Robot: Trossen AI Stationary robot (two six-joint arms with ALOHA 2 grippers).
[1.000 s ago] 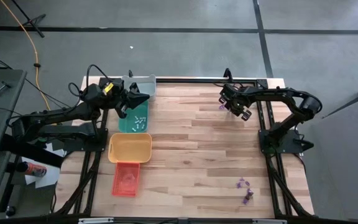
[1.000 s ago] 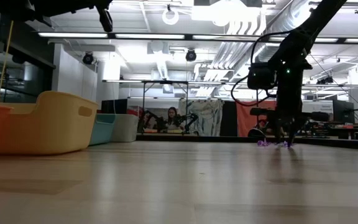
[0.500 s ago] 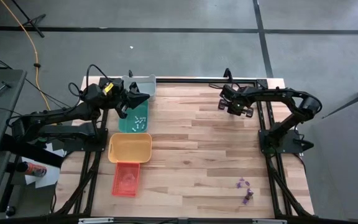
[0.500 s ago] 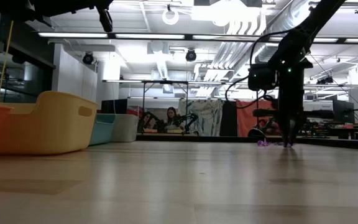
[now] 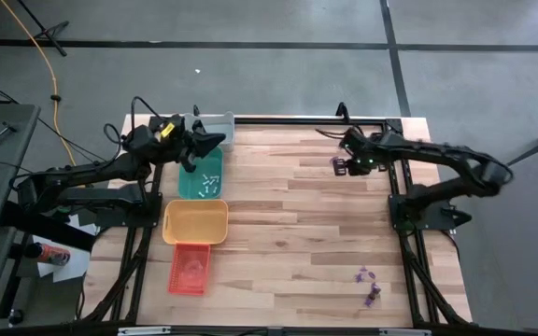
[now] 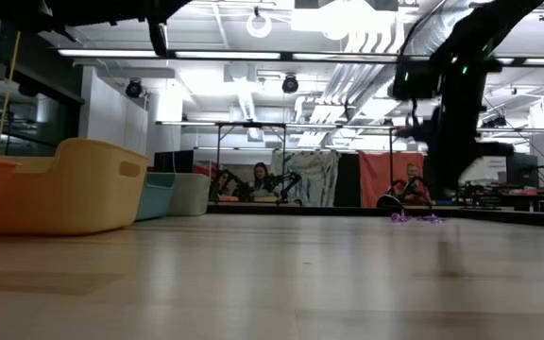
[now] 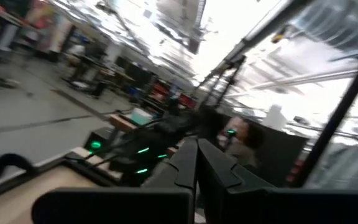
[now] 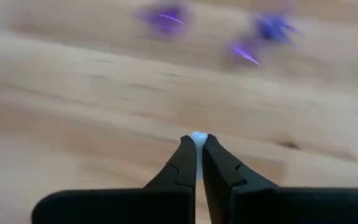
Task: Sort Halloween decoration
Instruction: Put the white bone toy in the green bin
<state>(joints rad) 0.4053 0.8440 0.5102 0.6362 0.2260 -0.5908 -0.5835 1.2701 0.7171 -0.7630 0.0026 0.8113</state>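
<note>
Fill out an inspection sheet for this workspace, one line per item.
Surface: wooden table, mostly bare.
Job's things: purple trinkets near the front right; more purple ones by the right gripper; whitish trinkets in the teal tray.
Clutter: yellow tray, orange tray, grey tray along the left side.
Grippers: left gripper shut above the teal tray; right gripper shut on a whitish trinket.
Cables: yellow cable on the floor.
Surroundings: a person seated behind the table.

bright ceiling strip lights (image 6: 253, 54) glaring, both wrist views motion-blurred, soft shadows on table (image 5: 297, 233)
</note>
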